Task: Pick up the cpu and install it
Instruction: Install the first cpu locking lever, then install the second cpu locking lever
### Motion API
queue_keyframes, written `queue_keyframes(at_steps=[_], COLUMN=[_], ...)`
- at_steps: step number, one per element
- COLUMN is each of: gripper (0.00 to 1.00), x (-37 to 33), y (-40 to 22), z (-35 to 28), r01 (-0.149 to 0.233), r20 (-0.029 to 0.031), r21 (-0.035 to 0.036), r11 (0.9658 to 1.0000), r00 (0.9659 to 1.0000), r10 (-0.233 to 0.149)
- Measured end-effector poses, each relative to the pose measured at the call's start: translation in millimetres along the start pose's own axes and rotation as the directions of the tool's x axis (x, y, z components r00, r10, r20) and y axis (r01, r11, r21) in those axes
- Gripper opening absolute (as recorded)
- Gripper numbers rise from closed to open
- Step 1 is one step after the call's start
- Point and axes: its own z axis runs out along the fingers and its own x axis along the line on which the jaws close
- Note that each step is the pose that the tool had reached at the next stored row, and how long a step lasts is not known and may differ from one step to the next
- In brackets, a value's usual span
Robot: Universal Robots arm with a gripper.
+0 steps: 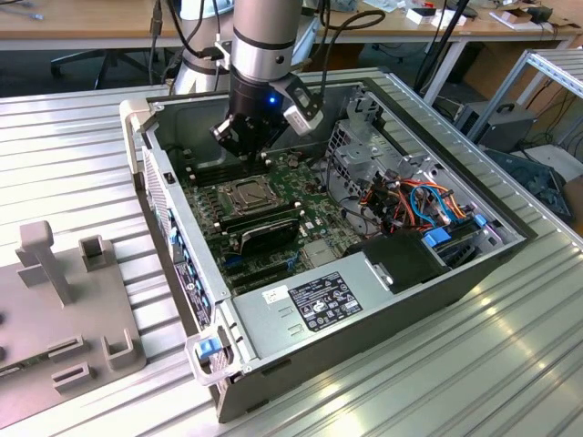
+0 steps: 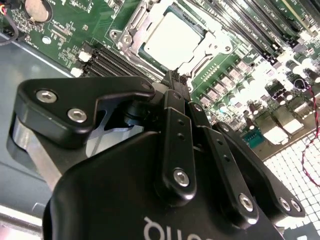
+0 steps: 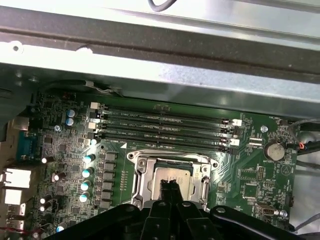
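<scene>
The cpu (image 2: 172, 40) is a flat silver-grey square lying inside the socket's metal frame (image 2: 131, 27) on the green motherboard. It also shows as the cpu (image 3: 175, 175) in the first wrist view and the cpu (image 1: 246, 192) in the exterior view. My gripper (image 2: 176, 80) hangs just above the chip's near edge, its black fingertips pressed together with nothing between them. The same shut gripper (image 3: 170, 186) covers part of the chip in the first wrist view. Seen from outside, the gripper (image 1: 244, 150) reaches down into the open computer case (image 1: 182, 264).
Memory slots (image 3: 165, 125) run beside the socket, below the case's metal wall (image 3: 150, 75). A power supply (image 1: 310, 305), a black shroud (image 1: 405, 259) and a drive cage with coloured cables (image 1: 410, 205) fill the case. A grey fixture (image 1: 64, 300) stands at the exterior view's left.
</scene>
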Motion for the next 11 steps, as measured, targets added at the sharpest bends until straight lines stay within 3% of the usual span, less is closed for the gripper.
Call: queue_keyframes(at_steps=[1, 11], gripper=[0.11, 0.11], x=[0.9, 0.9], y=[-8.2, -8.3], z=[-0.2, -0.2], r01=[-0.001, -0.016], r20=[0.0002, 0.0005], r21=[-0.0001, 0.0005], r11=[1.0, 0.9999], r00=[1.0, 0.9999], r10=[0.001, 0.016])
